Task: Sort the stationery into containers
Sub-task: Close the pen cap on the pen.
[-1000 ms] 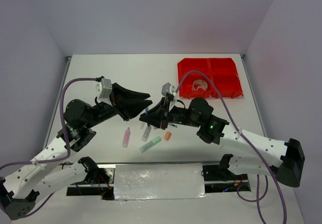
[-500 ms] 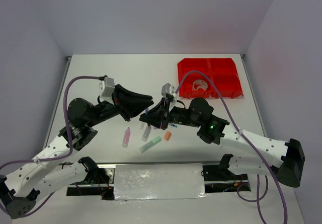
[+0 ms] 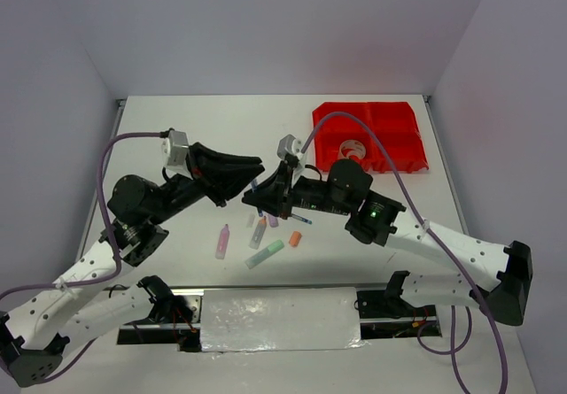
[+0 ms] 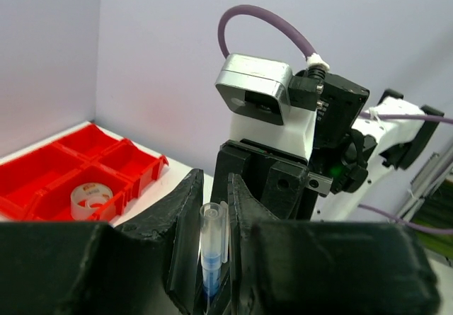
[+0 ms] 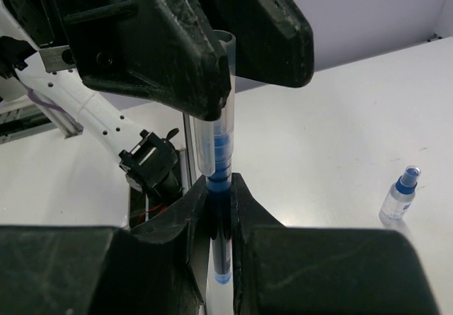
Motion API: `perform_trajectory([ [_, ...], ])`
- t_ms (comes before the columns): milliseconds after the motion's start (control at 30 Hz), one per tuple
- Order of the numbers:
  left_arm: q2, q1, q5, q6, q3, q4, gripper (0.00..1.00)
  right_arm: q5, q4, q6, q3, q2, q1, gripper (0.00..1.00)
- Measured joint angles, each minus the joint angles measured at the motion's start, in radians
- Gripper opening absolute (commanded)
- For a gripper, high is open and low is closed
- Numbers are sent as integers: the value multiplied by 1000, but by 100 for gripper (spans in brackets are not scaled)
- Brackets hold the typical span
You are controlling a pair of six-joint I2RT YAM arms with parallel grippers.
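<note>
Since a second ago both arms have barely moved, staying close together over the bench's middle. The left gripper (image 3: 251, 168) and right gripper (image 3: 259, 201) now share one pen (image 5: 218, 138). The left jaws are pinched narrow on its clear cap end and the right clamp the blue barrel (a handover or a cap pull, I'd judge). The bins (image 3: 370, 135) sit in the far right corner, well apart from it. Highlighters (image 3: 264, 253) wait near the front edge.

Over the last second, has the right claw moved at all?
Yes. The right gripper has edged up the top view, farther from the orange piece, which lies unmoved below it.
</note>
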State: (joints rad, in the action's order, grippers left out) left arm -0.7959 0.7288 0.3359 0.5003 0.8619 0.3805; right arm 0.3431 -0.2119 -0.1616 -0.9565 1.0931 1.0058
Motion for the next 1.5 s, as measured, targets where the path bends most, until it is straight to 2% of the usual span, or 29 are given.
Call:
perform_trajectory([
  [300,24,-2,-106,8,-22,61,0,18,124,34,-161,71,-11,0],
  [600,55,14,-245,35,-119,219,0,63,311,45,-381,169,-21,0],
  [933,36,54,-336,40,-168,307,0,95,341,-5,-393,176,-45,0],
  [1100,50,68,-393,49,-126,246,0,144,367,-9,-401,193,-62,0],
  [1233,36,84,-403,19,-11,6,0,166,265,-5,-301,162,-75,0],
  [1267,25,88,-397,13,22,-57,3,165,226,-4,-258,143,-76,0],
  [1300,14,93,-389,5,45,-108,20,164,199,-5,-219,124,-78,0],
  [1333,4,97,-383,1,64,-153,26,161,172,-5,-180,104,-80,0],
  [1467,-15,105,-363,0,117,-286,36,139,126,-14,-88,64,-81,0],
  [1500,-16,105,-359,0,122,-307,50,130,111,-16,-80,63,-81,0],
])
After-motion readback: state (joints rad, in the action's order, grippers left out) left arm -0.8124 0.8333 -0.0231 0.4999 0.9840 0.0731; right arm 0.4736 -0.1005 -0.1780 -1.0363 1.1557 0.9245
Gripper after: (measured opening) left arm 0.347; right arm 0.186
